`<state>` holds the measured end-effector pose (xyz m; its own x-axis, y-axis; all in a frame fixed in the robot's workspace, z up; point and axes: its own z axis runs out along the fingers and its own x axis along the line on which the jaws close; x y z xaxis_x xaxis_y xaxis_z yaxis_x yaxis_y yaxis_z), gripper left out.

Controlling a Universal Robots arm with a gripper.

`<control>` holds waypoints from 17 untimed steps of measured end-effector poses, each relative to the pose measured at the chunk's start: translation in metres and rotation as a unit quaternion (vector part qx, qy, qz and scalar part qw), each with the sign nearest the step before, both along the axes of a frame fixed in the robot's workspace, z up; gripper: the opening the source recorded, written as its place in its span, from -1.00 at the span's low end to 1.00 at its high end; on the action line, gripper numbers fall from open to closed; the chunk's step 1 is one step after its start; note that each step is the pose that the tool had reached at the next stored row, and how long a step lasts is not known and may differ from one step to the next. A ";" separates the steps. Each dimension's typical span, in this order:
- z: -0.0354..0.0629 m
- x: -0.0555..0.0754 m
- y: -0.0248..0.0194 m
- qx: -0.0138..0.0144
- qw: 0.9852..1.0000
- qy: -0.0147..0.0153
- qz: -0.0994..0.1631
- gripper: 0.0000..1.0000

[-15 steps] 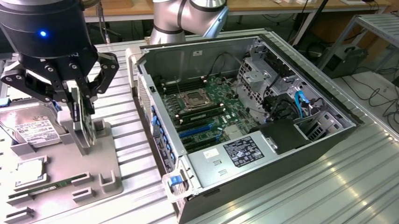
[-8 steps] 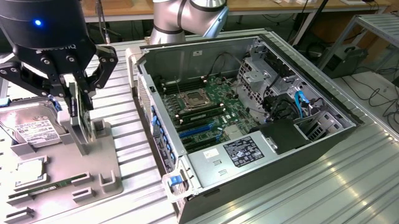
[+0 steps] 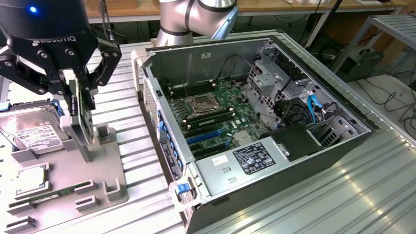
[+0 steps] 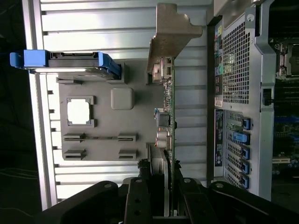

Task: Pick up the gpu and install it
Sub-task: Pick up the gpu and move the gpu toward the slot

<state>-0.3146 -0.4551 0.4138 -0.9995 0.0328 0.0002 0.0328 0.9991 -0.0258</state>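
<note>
Now the hand (image 3: 79, 92) pinches the gpu (image 3: 81, 122) between its two fingers. The card stands on edge over the grey parts tray (image 3: 97, 175), to the exterior view's left of the open computer case (image 3: 312, 161). Its long axis runs alongside the case's rear panel, ending in a silver bracket (image 4: 170, 35). The fan side is hidden, and whether the card clears the tray is unclear.
</note>
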 end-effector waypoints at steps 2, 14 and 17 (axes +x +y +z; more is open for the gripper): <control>0.0025 0.000 0.0000 0.000 1.000 0.000 0.000 -0.44; 0.0213 0.000 0.0000 0.000 1.000 0.000 0.000 -0.44; 0.0247 0.000 0.0000 0.000 1.000 0.000 0.000 -0.44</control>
